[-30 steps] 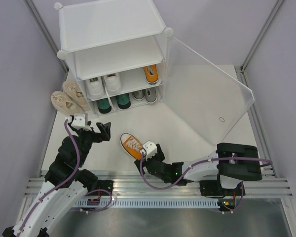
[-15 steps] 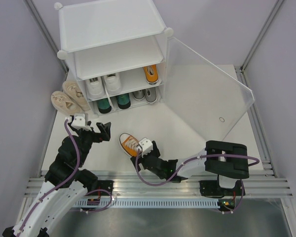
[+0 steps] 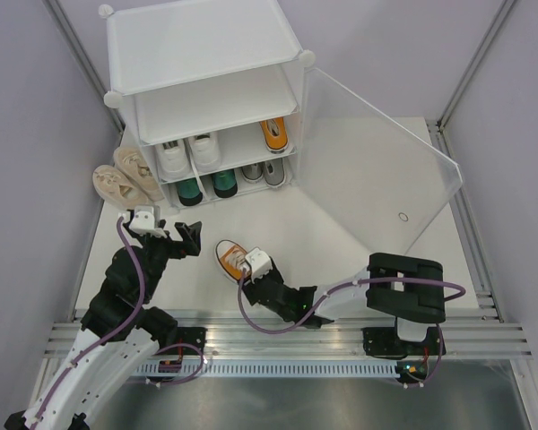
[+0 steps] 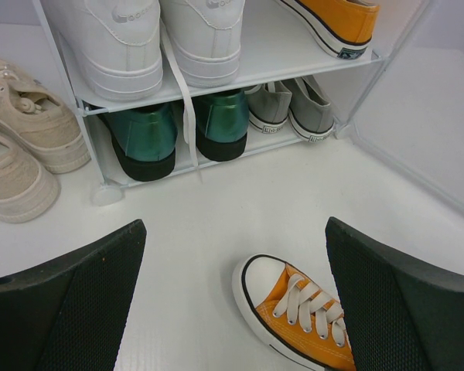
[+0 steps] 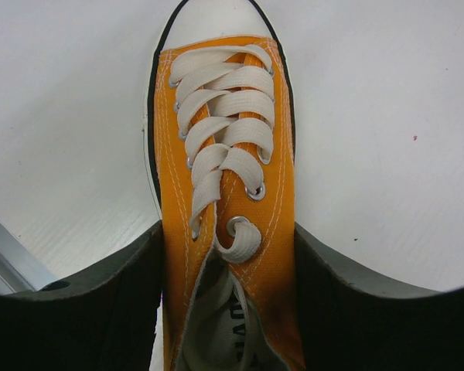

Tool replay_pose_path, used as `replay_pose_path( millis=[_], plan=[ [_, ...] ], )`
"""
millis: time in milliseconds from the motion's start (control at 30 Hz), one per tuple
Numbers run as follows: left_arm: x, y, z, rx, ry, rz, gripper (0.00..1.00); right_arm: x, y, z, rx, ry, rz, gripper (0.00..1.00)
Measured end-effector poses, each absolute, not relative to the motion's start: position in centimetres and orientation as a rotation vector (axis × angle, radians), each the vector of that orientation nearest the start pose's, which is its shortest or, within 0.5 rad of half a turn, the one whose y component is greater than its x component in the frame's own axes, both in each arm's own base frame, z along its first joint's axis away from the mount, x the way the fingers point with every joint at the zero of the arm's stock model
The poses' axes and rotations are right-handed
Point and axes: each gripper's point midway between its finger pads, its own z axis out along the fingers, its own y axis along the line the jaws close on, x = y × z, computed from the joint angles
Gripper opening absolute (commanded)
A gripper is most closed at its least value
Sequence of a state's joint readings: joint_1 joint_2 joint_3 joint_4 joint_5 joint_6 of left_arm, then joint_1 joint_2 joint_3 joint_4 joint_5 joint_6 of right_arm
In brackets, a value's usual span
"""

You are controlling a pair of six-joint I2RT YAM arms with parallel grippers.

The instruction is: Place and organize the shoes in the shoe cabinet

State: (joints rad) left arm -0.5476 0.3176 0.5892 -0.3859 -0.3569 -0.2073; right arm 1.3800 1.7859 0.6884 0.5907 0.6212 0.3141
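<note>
The heel of the loose orange sneaker (image 3: 230, 256) is hidden under the right gripper (image 3: 249, 269) in the overhead view, and in the right wrist view that heel is cut off at the bottom edge. There the sneaker (image 5: 224, 170) is seen clamped between the two dark fingers (image 5: 85, 309), which are pressed against both canvas sides. It is held close to the near edge of the desk, left of centre, toe pointed away. The left gripper (image 3: 184, 237) is spread wide with nothing between its fingers, and through the gap the left wrist camera picks up the sneaker's white toe cap (image 4: 298, 317). The shoe cabinet (image 3: 206, 81) is set at the far left corner, its door panel (image 3: 377, 179) swung open to the right. Only heels can be made out inside: the white pair (image 3: 186, 152) and one orange shoe (image 3: 274, 133) on the middle shelf, with the green pair (image 3: 206, 186) and the grey pair (image 3: 262, 170) below. The beige pair (image 3: 125, 175) is left outside, by the left edge just beside the cabinet.
</note>
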Motion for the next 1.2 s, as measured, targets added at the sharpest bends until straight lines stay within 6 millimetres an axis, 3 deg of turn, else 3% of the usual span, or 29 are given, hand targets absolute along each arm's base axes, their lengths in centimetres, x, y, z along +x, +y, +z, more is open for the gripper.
replay_pose_path(
  millis=[33,100,133,267,533,767,800,833,867,900,1000,1200],
  plan=[
    [21.9,-7.1,25.1,0.018,1.685,-0.268,1.0,17.0,39.4,3.7,-0.683,1.887,0.452,0.39],
    [21.9,-7.1,25.2,0.018,1.684,-0.268,0.99,17.0,39.6,3.7,-0.69,1.891,0.453,0.31],
    [21.9,-7.1,25.2,0.018,1.684,-0.269,1.0,17.1,39.7,3.7,-0.694,1.893,0.453,0.21],
    [21.8,-7.1,25.3,0.016,1.679,-0.271,1.0,17.2,40.0,3.8,-0.706,1.902,0.462,0.02],
    [21.7,-7.0,25.5,0.013,1.668,-0.275,1.0,17.1,39.6,4.5,-0.71,1.949,0.524,0.01],
    [21.7,-7.0,25.6,0.012,1.665,-0.276,1.0,17.2,38.6,6.3,-0.653,1.963,0.615,0.01],
    [21.7,-7.0,25.6,0.012,1.664,-0.277,1.0,17.1,38.6,6.2,-0.655,1.968,0.621,0.05],
    [21.6,-7.0,25.6,0.011,1.662,-0.278,1.0,16.9,38.6,6.1,-0.66,1.973,0.627,0.17],
    [21.6,-6.9,25.7,0.011,1.661,-0.278,1.0,16.8,38.6,6.0,-0.661,1.978,0.632,0.36],
    [21.6,-6.9,25.7,0.011,1.66,-0.279,1.0,16.7,38.6,6.0,-0.66,1.984,0.64,0.66],
    [21.6,-6.9,25.7,0.01,1.658,-0.279,0.99,16.2,38.9,5.8,-0.687,1.994,0.662,0.83],
    [21.6,-6.9,25.8,0.01,1.657,-0.28,1.0,16.0,39.1,5.6,-0.69,2.006,0.673,0.95]
  ],
)
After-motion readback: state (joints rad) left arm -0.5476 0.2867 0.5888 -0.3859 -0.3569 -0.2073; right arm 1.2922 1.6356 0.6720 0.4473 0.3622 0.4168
